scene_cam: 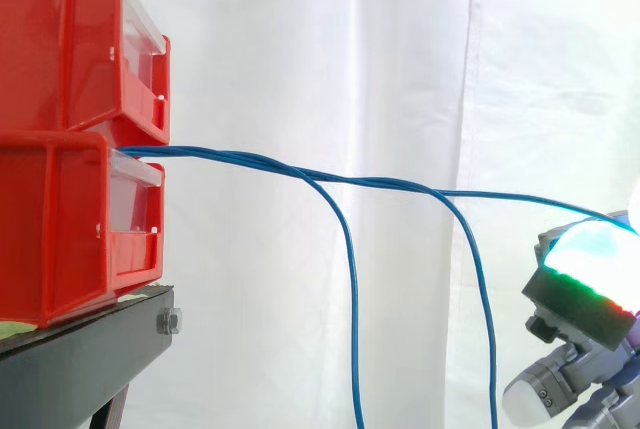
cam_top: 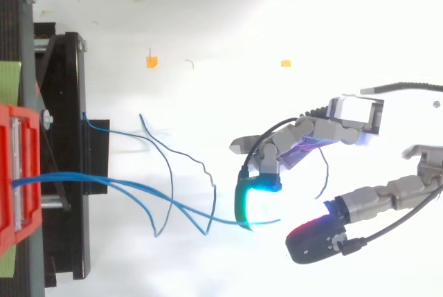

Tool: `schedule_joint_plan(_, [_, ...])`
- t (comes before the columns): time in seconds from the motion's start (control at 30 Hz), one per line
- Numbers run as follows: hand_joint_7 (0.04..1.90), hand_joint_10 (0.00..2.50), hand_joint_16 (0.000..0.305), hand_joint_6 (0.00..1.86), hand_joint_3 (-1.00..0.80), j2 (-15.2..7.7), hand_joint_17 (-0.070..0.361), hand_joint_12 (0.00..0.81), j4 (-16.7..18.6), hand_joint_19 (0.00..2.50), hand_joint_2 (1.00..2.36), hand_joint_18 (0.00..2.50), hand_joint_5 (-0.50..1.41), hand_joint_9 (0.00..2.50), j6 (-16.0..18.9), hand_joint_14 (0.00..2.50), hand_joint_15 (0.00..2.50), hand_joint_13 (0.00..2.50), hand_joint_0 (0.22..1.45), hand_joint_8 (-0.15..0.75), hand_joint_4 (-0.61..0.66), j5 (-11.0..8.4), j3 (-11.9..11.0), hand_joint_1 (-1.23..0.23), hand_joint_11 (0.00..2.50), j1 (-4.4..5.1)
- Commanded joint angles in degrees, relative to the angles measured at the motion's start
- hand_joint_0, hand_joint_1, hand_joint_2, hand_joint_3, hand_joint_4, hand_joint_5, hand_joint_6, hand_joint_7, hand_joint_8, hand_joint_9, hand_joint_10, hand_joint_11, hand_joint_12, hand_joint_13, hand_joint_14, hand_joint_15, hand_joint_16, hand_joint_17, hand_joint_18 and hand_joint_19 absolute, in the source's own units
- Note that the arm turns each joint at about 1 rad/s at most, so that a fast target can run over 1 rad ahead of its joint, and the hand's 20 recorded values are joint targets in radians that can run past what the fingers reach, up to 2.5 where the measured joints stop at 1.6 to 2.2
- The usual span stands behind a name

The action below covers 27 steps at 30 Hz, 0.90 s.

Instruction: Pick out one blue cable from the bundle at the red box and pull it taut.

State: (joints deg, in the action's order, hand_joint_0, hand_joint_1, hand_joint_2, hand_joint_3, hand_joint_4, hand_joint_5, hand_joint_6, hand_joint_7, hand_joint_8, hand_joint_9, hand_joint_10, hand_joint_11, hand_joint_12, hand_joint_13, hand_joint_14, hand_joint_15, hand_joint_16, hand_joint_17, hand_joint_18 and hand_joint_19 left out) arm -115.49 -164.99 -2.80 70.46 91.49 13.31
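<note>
Nearest, the hand (scene_cam: 580,294) is curled round one blue cable (scene_cam: 520,196), held well beyond the stand's (scene_cam: 90,349) right edge; it is strung from the lower red box (scene_cam: 60,219), other cables (scene_cam: 352,329) drooping. Selection is judged done; a steady pull away is needed.

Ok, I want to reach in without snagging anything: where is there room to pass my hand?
Free: above the blue cables, right of the upper red bin; and below them, between the black stand and the first hanging strand. Crowded: from the hanging strands to the hand.
</note>
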Motion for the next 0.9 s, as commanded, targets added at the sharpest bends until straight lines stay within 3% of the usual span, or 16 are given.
schedule_joint_plan(0.0, [0.98,0.0,0.059,0.81,-0.06,0.0,0.132,0.401,0.2,0.34,1.01,0.5,-0.06,0.36,-0.1,0.01,0.21,0.46,0.57,0.254,-0.27,0.11,0.0,-0.78,0.0,0.05])
schedule_joint_plan(0.87, [0.98,0.0,0.06,0.81,-0.07,0.0,0.135,0.413,0.2,0.33,1.07,0.53,-0.05,0.4,-0.1,0.01,0.22,0.51,0.56,0.259,-0.29,-0.06,0.0,-0.78,0.0,0.05])
